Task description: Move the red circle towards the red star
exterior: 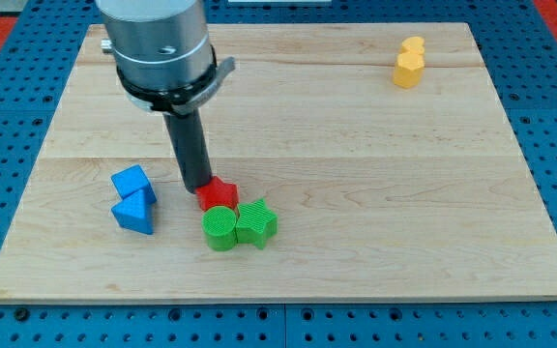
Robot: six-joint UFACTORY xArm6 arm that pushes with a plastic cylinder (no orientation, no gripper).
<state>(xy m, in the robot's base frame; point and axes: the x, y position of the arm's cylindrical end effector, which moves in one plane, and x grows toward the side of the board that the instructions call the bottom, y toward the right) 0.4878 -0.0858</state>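
Spanning the view, the wooden tabletop (356,145) carries all blocks. My tip (199,187), a plain rod tool with nothing to open or hold, touches the red star (219,193). Adjacent: green circle (219,228), green star-like block (256,223). Left: two blue blocks (133,198). Top right: two yellow blocks (409,64). No red circle identifiable.

Showed a broad cylindrical arm (153,39) housing at the view's top, in brushed silver-grey metal. Bore a small dark screw hole on its face. Carried a darker grey band around the lower part, edged by a thin black ring with small lugs jutting at either side. Narrowed below into a straight, dark charcoal rod (190,145), smooth and unmarked. Ended in my tip (199,188), blunt and equally dark.
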